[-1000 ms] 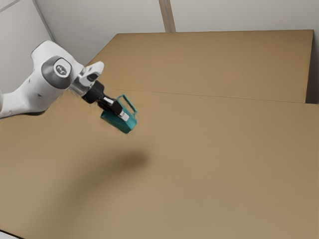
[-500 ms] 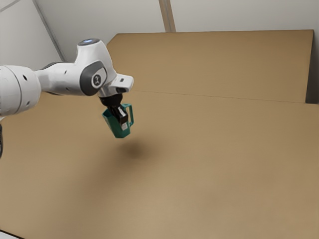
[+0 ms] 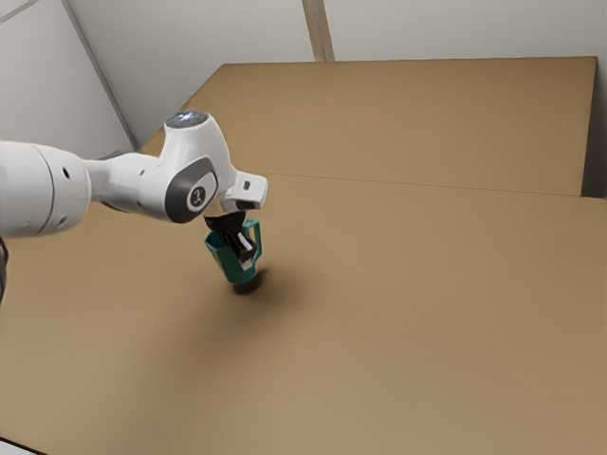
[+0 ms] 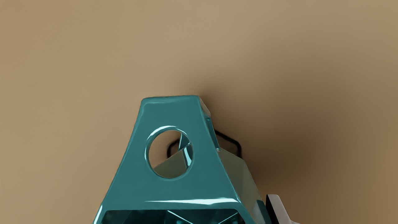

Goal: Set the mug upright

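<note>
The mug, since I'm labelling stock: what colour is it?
The mug is teal, a glossy blue-green, best seen in the wrist view.

The mug [image 4: 183, 193] is plain teal, with white gleams, darker teal inside and a grey-brown patch on one side. Its handle [image 3: 257, 243] is teal too. A thin black line [image 4: 239, 146] shows beside the mug. The jaws [image 3: 247, 258] are black with pale grey parts. White covers most of the arm [image 3: 142, 182], broken by dark grey bands and a dark grey cap [image 3: 187, 119] with a bluish gleam. The surface [image 3: 427, 313] is tan, browner in shadow, with one thin dark line parallel to its far edge. Beyond that edge, the pale grey wall [image 3: 455, 28] carries a brown strip [image 3: 320, 28].
</note>
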Tool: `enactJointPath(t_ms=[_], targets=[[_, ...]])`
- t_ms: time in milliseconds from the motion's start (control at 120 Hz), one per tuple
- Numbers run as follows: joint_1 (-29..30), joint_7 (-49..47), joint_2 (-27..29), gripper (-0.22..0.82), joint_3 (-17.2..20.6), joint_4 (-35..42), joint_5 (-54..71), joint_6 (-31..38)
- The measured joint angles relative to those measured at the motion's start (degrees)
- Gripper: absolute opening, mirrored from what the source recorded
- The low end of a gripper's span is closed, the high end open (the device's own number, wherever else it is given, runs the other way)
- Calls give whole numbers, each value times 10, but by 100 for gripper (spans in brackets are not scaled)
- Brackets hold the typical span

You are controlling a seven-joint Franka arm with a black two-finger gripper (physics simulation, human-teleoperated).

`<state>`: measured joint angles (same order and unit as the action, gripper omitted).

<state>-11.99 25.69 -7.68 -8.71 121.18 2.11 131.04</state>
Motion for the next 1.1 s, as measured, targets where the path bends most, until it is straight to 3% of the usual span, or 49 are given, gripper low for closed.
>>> enactJointPath(t_ms=[533,942,1100], targets=[[-3,-42,1,-16,0,51,11,96],[-3,-48,3,23,0,54,3,101],[-3,-49,10,34,0,53,3,99]])
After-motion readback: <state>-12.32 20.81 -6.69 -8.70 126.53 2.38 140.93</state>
